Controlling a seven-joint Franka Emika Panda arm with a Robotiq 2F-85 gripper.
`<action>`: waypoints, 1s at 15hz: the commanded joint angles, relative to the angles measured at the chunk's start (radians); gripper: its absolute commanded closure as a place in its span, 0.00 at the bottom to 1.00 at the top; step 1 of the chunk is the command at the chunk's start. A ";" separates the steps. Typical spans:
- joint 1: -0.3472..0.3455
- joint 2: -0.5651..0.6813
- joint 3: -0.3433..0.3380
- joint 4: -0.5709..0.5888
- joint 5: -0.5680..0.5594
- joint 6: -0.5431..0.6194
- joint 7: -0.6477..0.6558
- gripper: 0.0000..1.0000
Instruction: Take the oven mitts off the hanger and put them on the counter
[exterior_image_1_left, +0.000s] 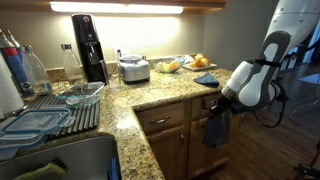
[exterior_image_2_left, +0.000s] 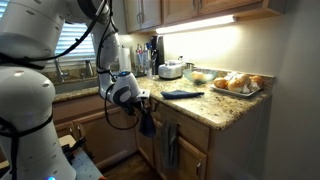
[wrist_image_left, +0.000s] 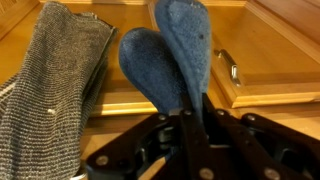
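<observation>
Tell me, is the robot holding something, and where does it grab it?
Yes. The gripper is shut on a blue mitt, pinching one end; the rest hangs down.

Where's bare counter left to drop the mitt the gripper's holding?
Bare counter between dish rack and the mitt lying there. Also the strip in front of the plate of food. Crowded along the back wall: soda maker, silver appliance, bowl. Held mitt hangs below the counter's edge.

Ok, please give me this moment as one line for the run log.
jaws: shut on oven mitt | mitt: hangs below counter edge | other mitt: on counter | step: placing not done
</observation>
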 joint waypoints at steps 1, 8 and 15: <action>-0.029 -0.144 0.020 -0.105 -0.026 -0.053 -0.024 0.92; -0.047 -0.323 0.007 -0.140 -0.072 -0.204 -0.069 0.92; -0.044 -0.465 -0.057 -0.105 -0.099 -0.370 -0.108 0.92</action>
